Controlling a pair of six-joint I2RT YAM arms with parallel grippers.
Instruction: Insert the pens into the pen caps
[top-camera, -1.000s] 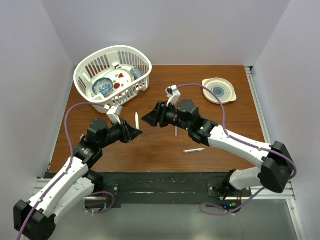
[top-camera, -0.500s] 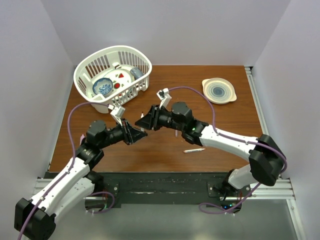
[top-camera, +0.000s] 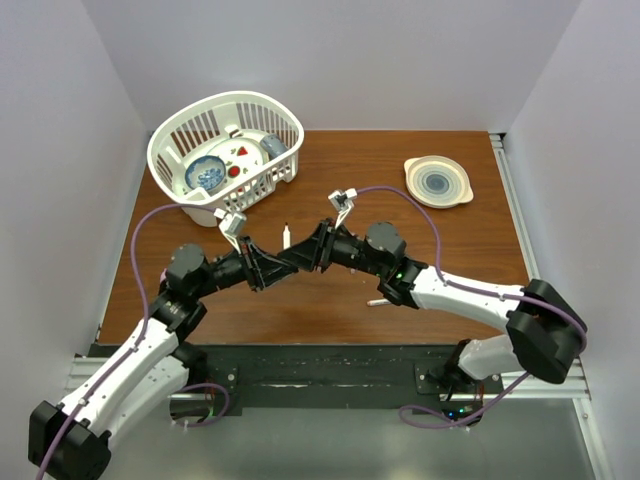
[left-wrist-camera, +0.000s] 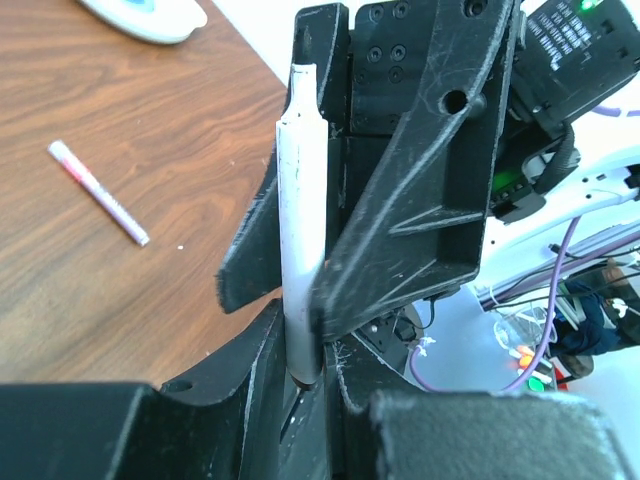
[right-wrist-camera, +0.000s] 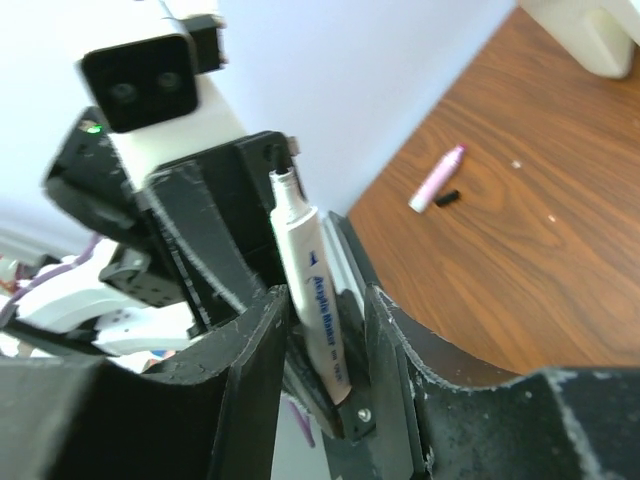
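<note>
My left gripper (top-camera: 268, 266) is shut on the lower end of a white pen (top-camera: 286, 236) and holds it upright above the table's middle. In the left wrist view the pen (left-wrist-camera: 300, 220) rises from between my fingers. My right gripper (top-camera: 306, 254) faces the left one, open, its fingers on either side of the same pen. In the right wrist view the pen (right-wrist-camera: 317, 302), with blue lettering and a bare tip, stands in the gap between the fingers. A pink pen (right-wrist-camera: 436, 179) and a black cap (right-wrist-camera: 447, 198) lie on the table. Another pen (top-camera: 386, 300) lies near the right arm.
A white basket (top-camera: 225, 150) with dishes stands at the back left. A round plate (top-camera: 437, 180) sits at the back right. A pinkish-white pen (left-wrist-camera: 98, 192) lies on the wood in the left wrist view.
The two grippers have come together over the table's middle. The right gripper moved left and down onto the white pen that the left gripper carried rightward.
</note>
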